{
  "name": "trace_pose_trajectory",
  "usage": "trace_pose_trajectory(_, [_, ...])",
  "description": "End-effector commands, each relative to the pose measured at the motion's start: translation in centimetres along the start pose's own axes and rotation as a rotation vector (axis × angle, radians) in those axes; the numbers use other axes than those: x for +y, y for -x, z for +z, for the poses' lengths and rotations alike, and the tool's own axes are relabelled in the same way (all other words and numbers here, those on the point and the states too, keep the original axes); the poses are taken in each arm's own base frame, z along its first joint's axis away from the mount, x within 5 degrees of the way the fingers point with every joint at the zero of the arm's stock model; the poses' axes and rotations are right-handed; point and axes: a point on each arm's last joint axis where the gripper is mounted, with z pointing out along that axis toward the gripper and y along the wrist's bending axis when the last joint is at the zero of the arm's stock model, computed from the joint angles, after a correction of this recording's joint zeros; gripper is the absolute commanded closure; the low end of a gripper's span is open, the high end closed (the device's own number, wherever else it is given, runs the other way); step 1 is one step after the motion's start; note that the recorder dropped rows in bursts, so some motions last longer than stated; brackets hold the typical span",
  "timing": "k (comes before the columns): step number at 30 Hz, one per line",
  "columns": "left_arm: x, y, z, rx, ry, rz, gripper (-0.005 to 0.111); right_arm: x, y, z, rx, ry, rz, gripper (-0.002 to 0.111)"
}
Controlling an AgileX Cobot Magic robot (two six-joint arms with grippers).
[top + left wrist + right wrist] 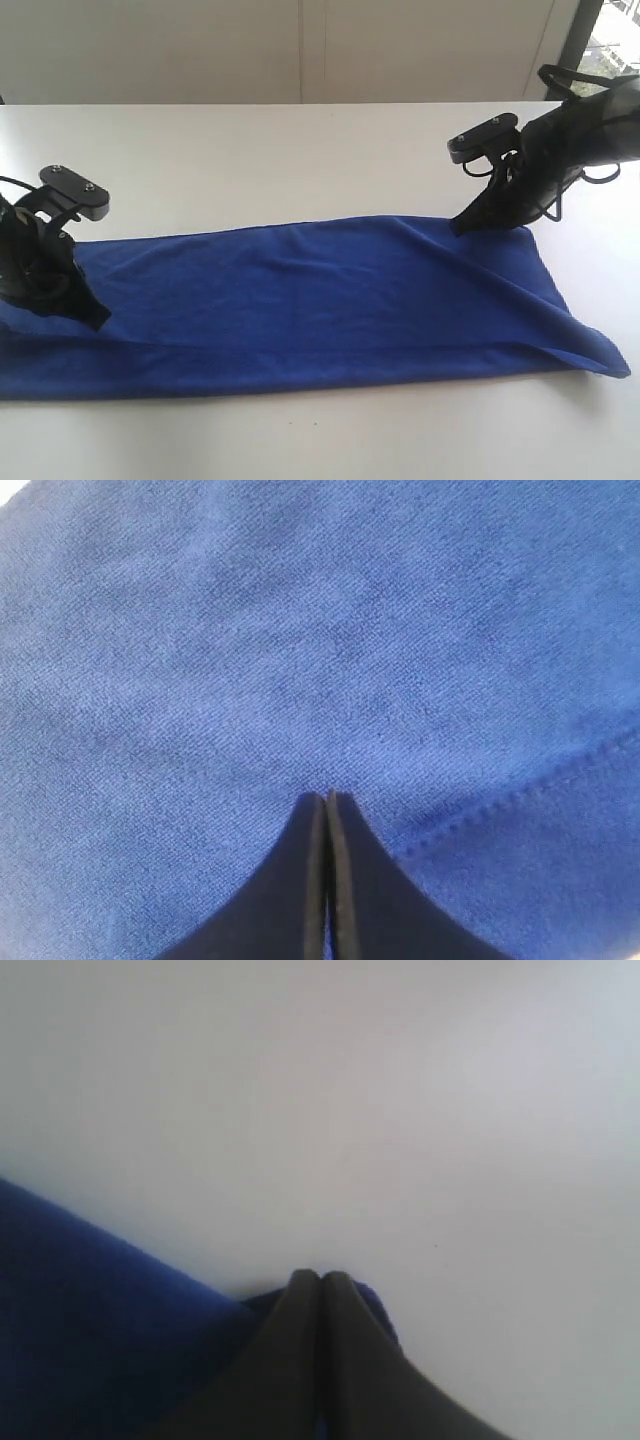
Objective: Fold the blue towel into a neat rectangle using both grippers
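The blue towel (300, 300) lies lengthwise across the white table (300, 160), with an upper layer over a lower one. My left gripper (100, 320) is at the towel's left end, its tips pressed into the cloth where a long crease starts. In the left wrist view the left gripper (327, 796) has its jaws together against the towel (300, 630), with a stitched hem beside them. My right gripper (458, 228) pinches the far right corner. In the right wrist view the right gripper (320, 1276) is shut, and the towel (90, 1320) bulges around its tips.
A ridge of cloth runs from the right gripper down to the towel's front right corner (610, 365). Bare white table (400, 1110) lies behind and in front of the towel. A wall and a window (610, 40) stand beyond the far edge.
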Motion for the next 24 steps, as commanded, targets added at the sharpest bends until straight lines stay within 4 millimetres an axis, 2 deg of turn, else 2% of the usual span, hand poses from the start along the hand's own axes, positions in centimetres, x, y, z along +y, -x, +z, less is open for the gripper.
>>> trace_pose_trajectory(1, [-0.3,-0.5,0.3,-0.009,0.003,-0.007,0.107,-0.3,-0.2,0.3,0.008,-0.007,-0.011,0.108])
trace_pose_trajectory(17, [-0.5,-1.5,3.5,0.109,-0.046,-0.021,0.107,-0.6,0.2,0.2,-0.036,-0.046,-0.084,0.108])
trace_pose_trajectory(24, [-0.5,-1.6,3.8,0.120,-0.050,-0.024,0.107,-0.7,0.3,0.3,-0.052,-0.055,-0.097,0.108])
